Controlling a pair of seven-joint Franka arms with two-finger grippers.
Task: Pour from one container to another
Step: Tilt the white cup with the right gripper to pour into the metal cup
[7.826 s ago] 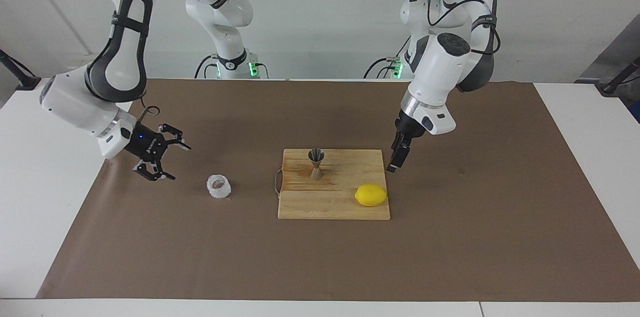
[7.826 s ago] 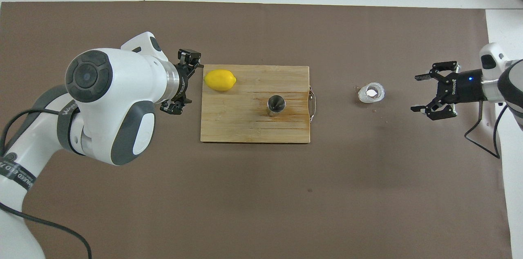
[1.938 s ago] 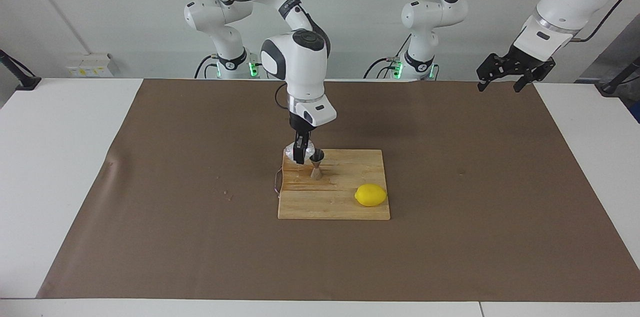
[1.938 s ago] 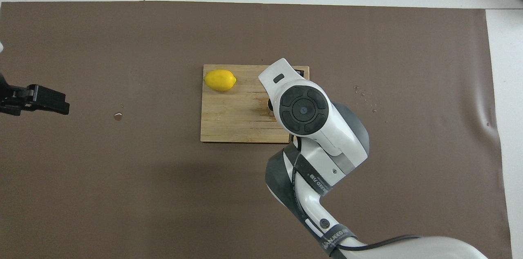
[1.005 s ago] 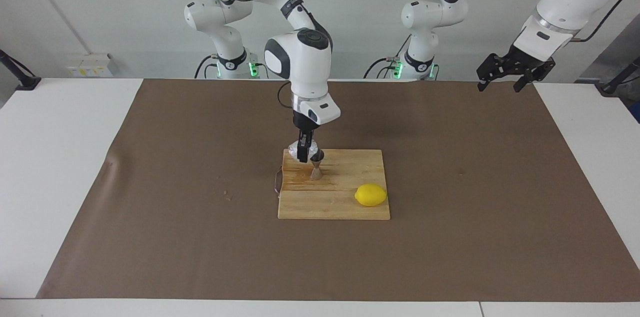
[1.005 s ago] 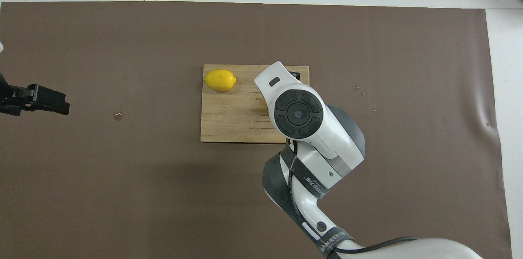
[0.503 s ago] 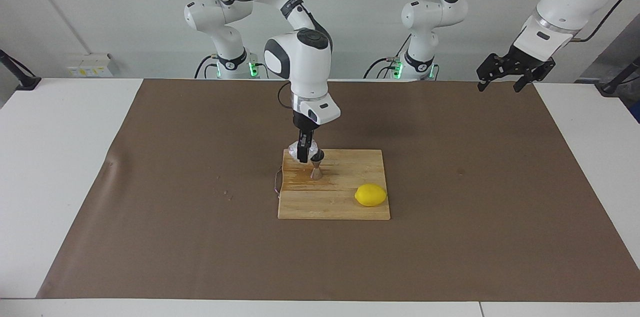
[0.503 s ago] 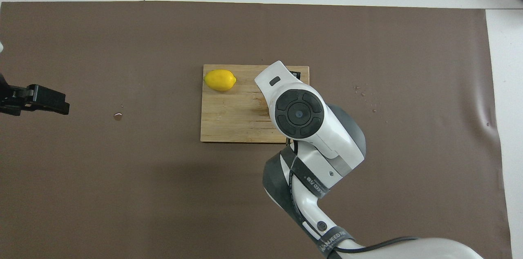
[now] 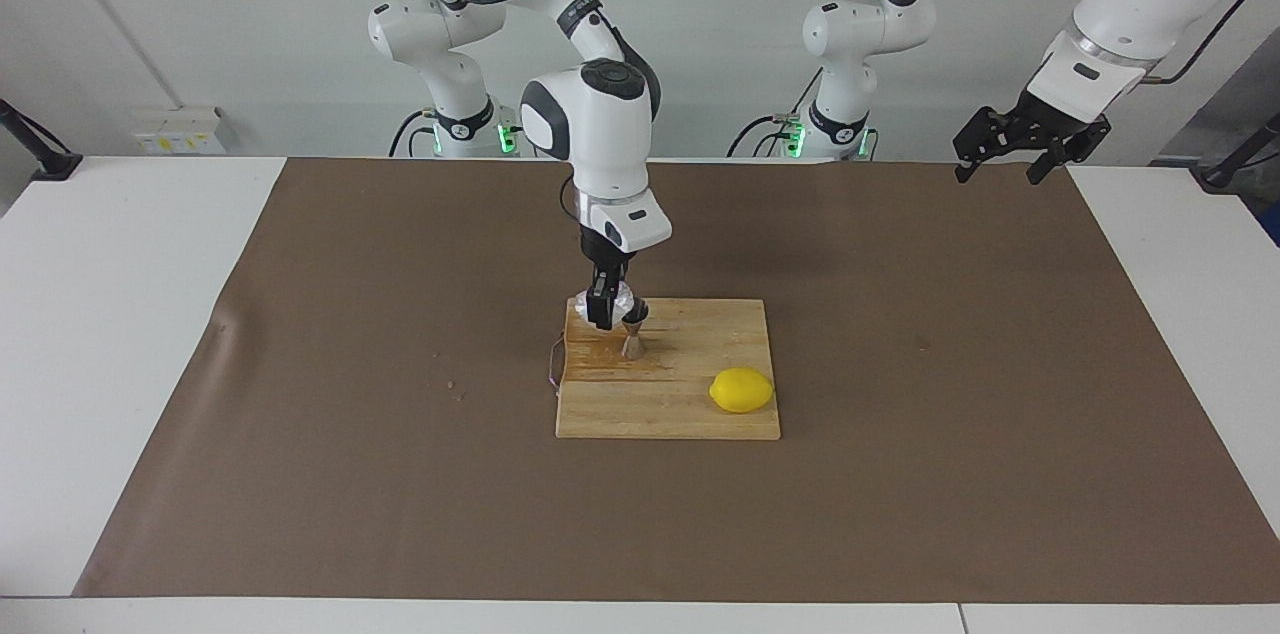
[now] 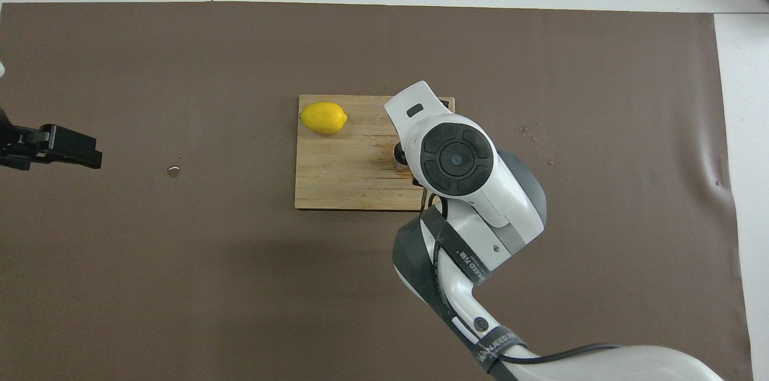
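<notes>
Glass cup (image 9: 612, 295) clamped in right gripper (image 9: 600, 312), beside jigger (image 9: 633, 332).

- My right gripper (image 9: 601, 313) is black, clamped on a whitish faceted glass cup (image 9: 614, 295).
- Shiny steel jigger (image 9: 633, 332).
- Yellow lemon (image 9: 741, 390).
- Light wooden board (image 9: 690, 369), brown mat (image 9: 400, 454).

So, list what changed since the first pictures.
The right gripper took the glass cup off the brown mat, carried it over the jigger and holds it there. The left gripper rose and withdrew. Jigger, lemon and board stayed put.
</notes>
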